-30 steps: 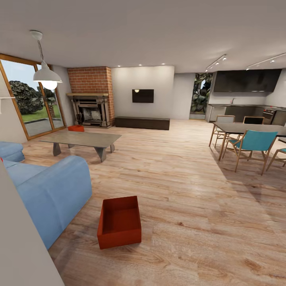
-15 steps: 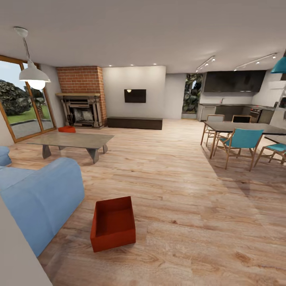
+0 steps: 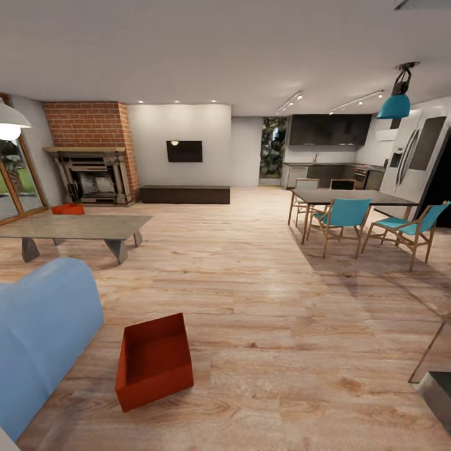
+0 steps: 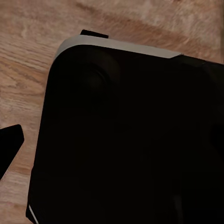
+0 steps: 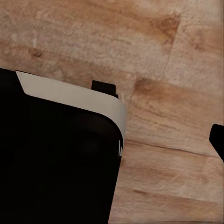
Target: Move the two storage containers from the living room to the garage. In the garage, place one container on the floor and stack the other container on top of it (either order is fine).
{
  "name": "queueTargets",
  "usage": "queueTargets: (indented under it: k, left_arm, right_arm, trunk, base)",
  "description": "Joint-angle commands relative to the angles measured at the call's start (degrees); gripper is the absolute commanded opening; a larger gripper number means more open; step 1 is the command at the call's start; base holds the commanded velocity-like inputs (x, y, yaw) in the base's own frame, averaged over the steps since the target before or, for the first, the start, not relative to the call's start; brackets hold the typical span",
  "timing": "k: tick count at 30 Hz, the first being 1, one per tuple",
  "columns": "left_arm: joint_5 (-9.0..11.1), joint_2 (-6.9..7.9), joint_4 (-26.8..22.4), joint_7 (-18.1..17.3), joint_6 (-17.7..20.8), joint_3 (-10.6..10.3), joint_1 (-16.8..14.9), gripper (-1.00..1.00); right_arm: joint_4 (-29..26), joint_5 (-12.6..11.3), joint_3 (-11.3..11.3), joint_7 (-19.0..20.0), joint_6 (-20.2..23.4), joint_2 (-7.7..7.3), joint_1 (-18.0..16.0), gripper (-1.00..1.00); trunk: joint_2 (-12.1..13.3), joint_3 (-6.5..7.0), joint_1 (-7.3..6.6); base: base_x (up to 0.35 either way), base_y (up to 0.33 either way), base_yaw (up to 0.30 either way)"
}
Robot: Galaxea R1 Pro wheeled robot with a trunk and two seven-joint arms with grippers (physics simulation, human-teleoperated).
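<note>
I stand in the living room, on its light wood-plank floor. One storage container (image 3: pixel 153 362), an open orange-red bin, sits on the planks low in the head view, just right of the blue sofa. The other storage container (image 3: pixel 67 209) is far off by the brick fireplace, behind the coffee table. The left wrist view has one dark fingertip (image 4: pixel 10 143) at the picture's edge, over bare planks. One dark fingertip (image 5: pixel 217 140) likewise sits at the edge of the right wrist view. Both fingertips lie far from the middle of their views, and nothing is held.
The blue sofa (image 3: pixel 37 326) fills the near left, with a low coffee table (image 3: pixel 75 227) beyond it. A dining table (image 3: pixel 351 197) with teal chairs (image 3: pixel 343 216) stands at the right, a fridge (image 3: pixel 416 156) behind. My black base (image 4: pixel 130 140) lies under both wrist cameras.
The whole head view has swung to the right, so sofa, fireplace and near container sit further left in the picture. The fridge and a teal lamp have come into sight.
</note>
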Motion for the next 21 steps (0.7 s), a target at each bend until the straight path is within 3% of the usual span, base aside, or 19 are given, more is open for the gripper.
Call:
queueTargets:
  k: [1,21]
  left_arm:
    - [0.42,-0.01,-0.06,0.04,-0.11,-0.04,0.02,1.00]
    - [0.84,-0.01,-0.06,0.04,-0.11,0.73,0.02,1.00]
  right_arm:
    - [0.16,-0.43,0.49,-0.01,-0.28,0.03,-0.06,1.00]
    - [0.16,-0.41,0.49,-0.01,-0.28,0.02,-0.06,1.00]
  trunk:
    - [-0.03,-0.05,0.00]
    - [-0.03,-0.05,0.00]
  base:
    - [0.000,0.000,-0.289]
    - [0.000,0.000,-0.289]
